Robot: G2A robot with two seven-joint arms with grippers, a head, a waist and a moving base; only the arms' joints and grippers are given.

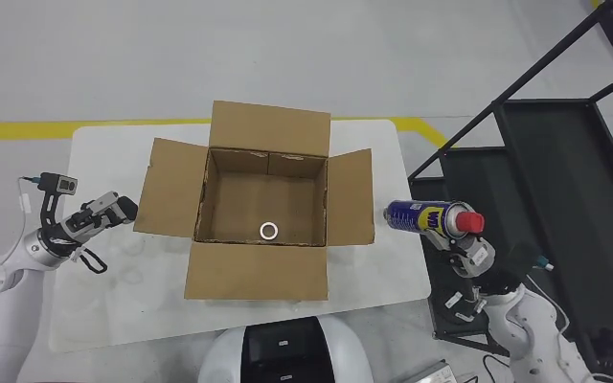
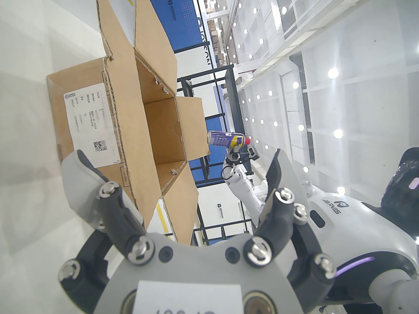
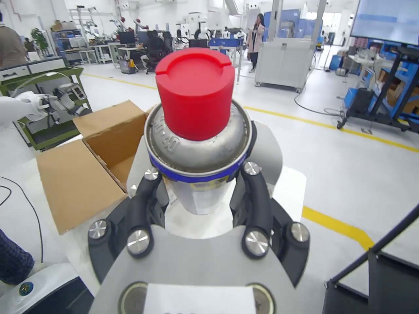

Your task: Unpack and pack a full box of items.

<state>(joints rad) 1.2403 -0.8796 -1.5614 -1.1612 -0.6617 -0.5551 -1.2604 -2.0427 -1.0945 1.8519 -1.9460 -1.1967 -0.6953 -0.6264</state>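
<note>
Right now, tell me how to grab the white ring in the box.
Pinch the white ring across its rim, straight down through the open cardboard box. It lies flat on the floor near one wall, so sideways approaches look blocked.

place: robotics lab hall | signs: yellow floor line [image 1: 96,126], desks with monitors [image 3: 131,50], ceiling lights [image 2: 333,73], wall screen [image 3: 386,1]

The cardboard box [image 1: 271,126] is matt brown corrugated board with rough, perforated flap edges, and it carries a smooth white paper label [image 2: 90,125]. The spray can [image 3: 196,151] has a dull-sheened metal shoulder and a glossy printed body. Its red cap [image 3: 195,94] is smooth matt plastic.
</note>
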